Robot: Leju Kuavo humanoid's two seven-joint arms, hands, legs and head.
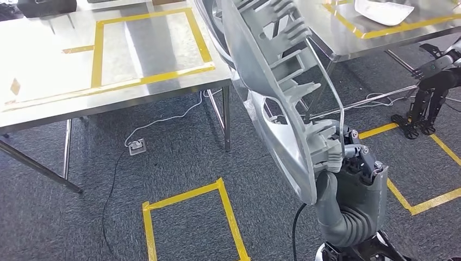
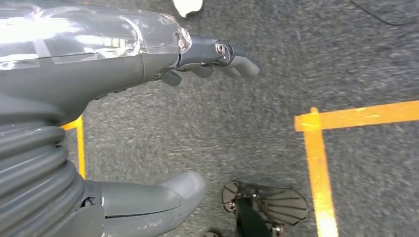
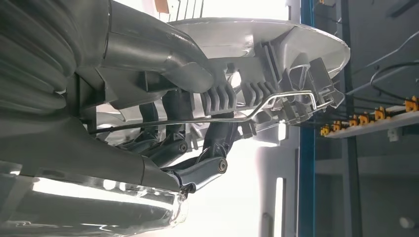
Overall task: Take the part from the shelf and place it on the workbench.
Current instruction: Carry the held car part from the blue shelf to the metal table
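My right hand (image 1: pixel 348 155) grips the part (image 1: pixel 272 70), a large silver cast piece with ribbed fins and a thin wire bail along its edge. The hand clasps the part's near, lower end, and the piece rises from it, tilted, up and slightly to the left until it runs out of the head view. In the right wrist view the thumb lies over the outer shell while the darker fingers (image 3: pixel 197 158) curl in among the fins, so the grip goes around the part's (image 3: pixel 257 64) edge.

The part is held in the air, above the dark carpet (image 1: pixel 179 157) and touching no table. The steel table (image 1: pixel 54 60) on the left is marked with a rectangle of yellow tape (image 1: pixel 98 49). A second steel table (image 1: pixel 380 32) stands at the far right, also taped, with a white object (image 1: pixel 383 11) lying on it. The part hangs between the two.

My left hand (image 2: pixel 207 59) hangs over the carpet, holding nothing, its fingers close together and nearly straight, the thumb set apart from them.

On the floor, yellow tape outlines a square (image 1: pixel 190 217) near me, and a white cable (image 1: pixel 163 122) runs to a floor socket (image 1: pixel 136 146) under the left table. At the far right stands a black jointed mechanism (image 1: pixel 429 81).
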